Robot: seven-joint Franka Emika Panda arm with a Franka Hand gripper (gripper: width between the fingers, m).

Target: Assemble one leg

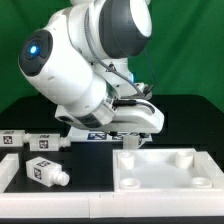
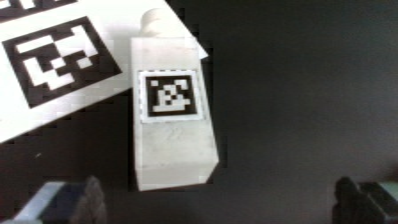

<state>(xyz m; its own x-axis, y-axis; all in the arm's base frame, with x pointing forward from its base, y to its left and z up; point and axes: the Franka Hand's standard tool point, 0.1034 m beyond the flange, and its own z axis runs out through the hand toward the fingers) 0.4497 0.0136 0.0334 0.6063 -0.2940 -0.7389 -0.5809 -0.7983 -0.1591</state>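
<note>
In the wrist view a leg [image 2: 173,110], a white blocky peg with one black-and-white tag on its face, lies on the dark table. My gripper [image 2: 222,205] is open above it. The dark fingertips [image 2: 79,200] stand wide apart, and the leg's near end lies between them, closer to one finger and touching neither. In the exterior view the gripper [image 1: 134,142] hangs low over the table behind the large white tray-like piece [image 1: 165,170]. The leg under it shows there as a small white block.
Three more legs lie at the exterior view's left: one in front [image 1: 45,170] and two behind [image 1: 14,140] [image 1: 46,143]. The marker board [image 2: 54,60] lies right beside the leg under the gripper; it also shows under the arm [image 1: 97,135].
</note>
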